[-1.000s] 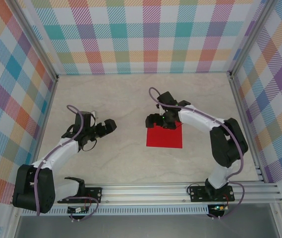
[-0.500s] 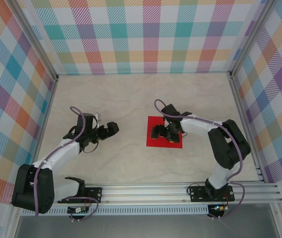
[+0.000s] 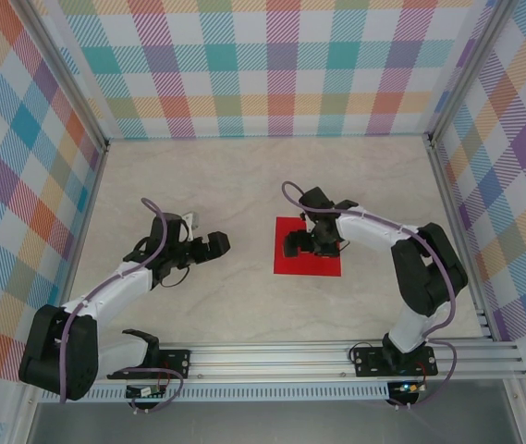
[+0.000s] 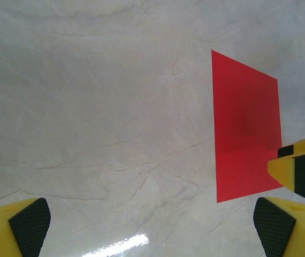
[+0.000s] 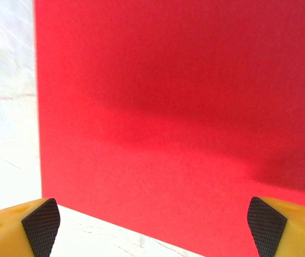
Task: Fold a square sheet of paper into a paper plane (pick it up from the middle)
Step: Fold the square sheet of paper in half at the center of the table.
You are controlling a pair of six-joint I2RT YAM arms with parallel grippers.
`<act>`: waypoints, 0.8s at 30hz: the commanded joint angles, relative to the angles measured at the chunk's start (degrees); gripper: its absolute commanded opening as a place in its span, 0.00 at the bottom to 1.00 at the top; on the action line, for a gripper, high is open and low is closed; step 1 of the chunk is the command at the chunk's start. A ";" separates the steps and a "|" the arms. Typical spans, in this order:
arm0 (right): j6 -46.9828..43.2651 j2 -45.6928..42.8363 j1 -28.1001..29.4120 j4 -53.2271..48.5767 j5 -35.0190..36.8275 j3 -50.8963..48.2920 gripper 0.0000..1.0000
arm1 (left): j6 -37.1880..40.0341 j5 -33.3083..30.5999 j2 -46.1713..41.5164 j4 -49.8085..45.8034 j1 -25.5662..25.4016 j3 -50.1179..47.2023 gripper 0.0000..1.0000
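The right tool (image 5: 152,219), wide open and empty, hangs directly over the thin bright red square sheet of paper (image 3: 324,265) lying flat on the pale marbled bench (image 3: 235,185). The left tool (image 3: 214,244), equally spread and empty, sits well apart to its left. From above, the right arm hides the sheet's middle.

Square sheet of paper (image 3: 309,265): plain bright red, unpatterned.
Table (image 3: 244,176): pale beige, marbled with faint grey veins.
Walls (image 3: 281,65): plaid of teal, orange, pink, purple and yellow bands on white, at left, right and far.
Arms (image 3: 105,292): white links, black joints.
Cables (image 3: 165,229): purple.
Right gripper fingers (image 5: 2,230): yellow; pads black, cross-hatched.
Near rail (image 3: 272,356): silver-grey metal.
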 commanded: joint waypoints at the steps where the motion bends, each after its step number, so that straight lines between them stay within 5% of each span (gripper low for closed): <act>1: 1.63 -2.46 0.14 -3.39 4.69 2.68 0.98 | 0.42 -3.32 -1.84 4.17 -1.09 -1.92 1.00; 8: 9.70 2.89 0.17 -8.89 11.62 7.68 1.00 | 0.25 -8.32 -0.36 -0.78 -1.14 1.21 1.00; 13: 10.93 8.99 0.12 -11.47 11.08 12.97 1.00 | -4.03 -2.10 7.88 4.23 -1.55 3.15 1.00; 24: 10.31 17.19 0.05 -13.96 9.27 21.72 1.00 | -3.87 -1.44 13.44 4.79 -3.12 5.71 1.00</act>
